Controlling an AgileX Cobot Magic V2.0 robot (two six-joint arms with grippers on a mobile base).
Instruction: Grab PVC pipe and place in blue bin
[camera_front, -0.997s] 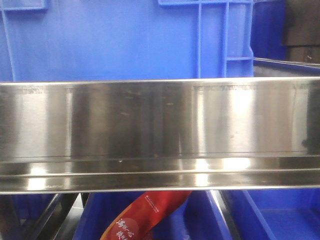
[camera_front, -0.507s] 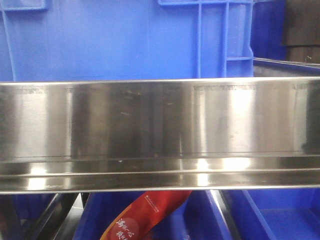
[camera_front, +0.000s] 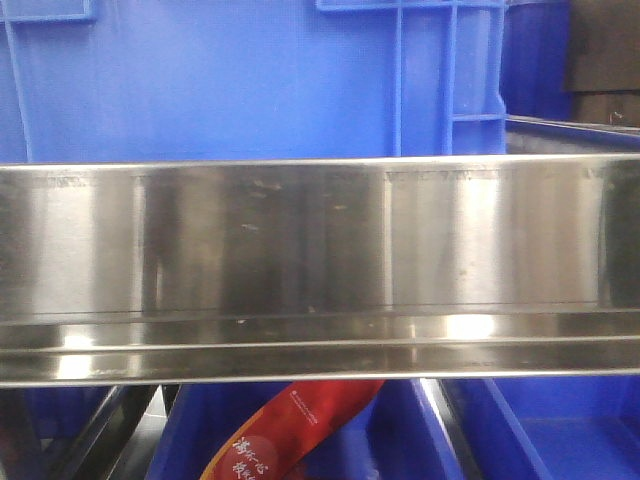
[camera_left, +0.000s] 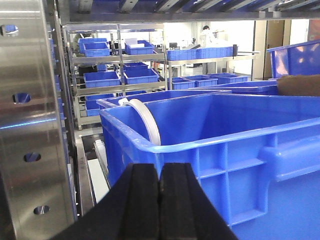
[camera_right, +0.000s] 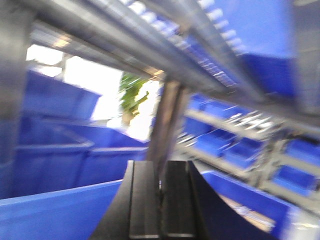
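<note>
A brushed stainless-steel shelf rail (camera_front: 320, 260) spans the front view horizontally. A large blue ribbed plastic bin (camera_front: 250, 80) sits on the shelf above it.

The front camera stands very near a steel shelf rail (camera_front: 320, 260) and faces it straight and level. The left wrist camera sits behind the left gripper (camera_left: 160, 170) and looks level at a near blue bin (camera_left: 225, 150). The right wrist camera, blurred, looks upward past the right gripper (camera_right: 161, 170) under shelf beams (camera_right: 150, 45). All views share steel shelving and blue plastic; whether it is the same bin, I cannot tell.
</note>
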